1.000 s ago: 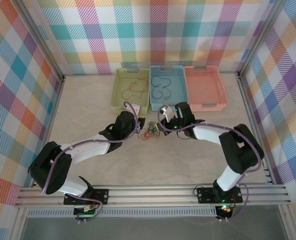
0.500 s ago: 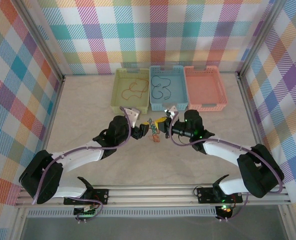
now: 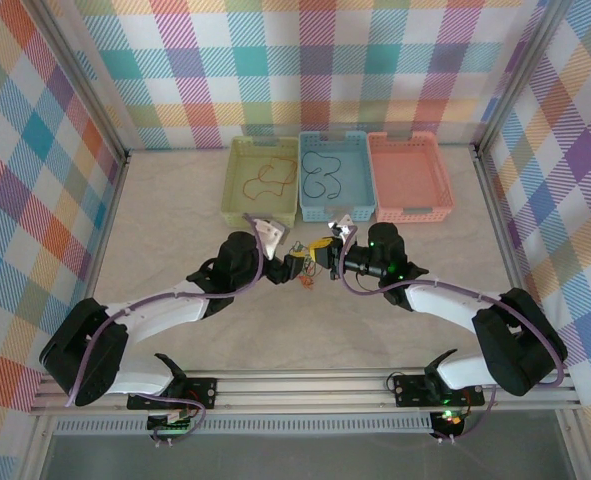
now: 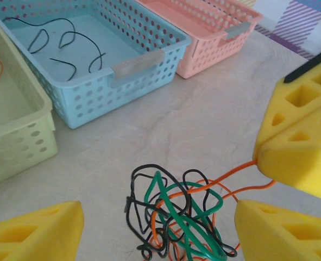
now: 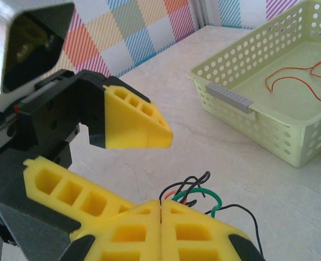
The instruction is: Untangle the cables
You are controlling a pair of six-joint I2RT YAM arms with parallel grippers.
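three colours of cord are knotted into one clump: the cables (image 4: 176, 217) hang in the air between my two hands, just in front of the blue basket (image 4: 138, 61). my right gripper (image 5: 160, 209) is pressed together, pinching an orange strand (image 4: 233, 171) that runs out of the clump. my left gripper (image 4: 160, 234) is spread wide, one finger on each side of the knot. if i close left on the whole bundle, pulling would likely tighten it or tug the strand out of my right pinch. the basket walls are near ahead; there is open table to the sides and toward me.
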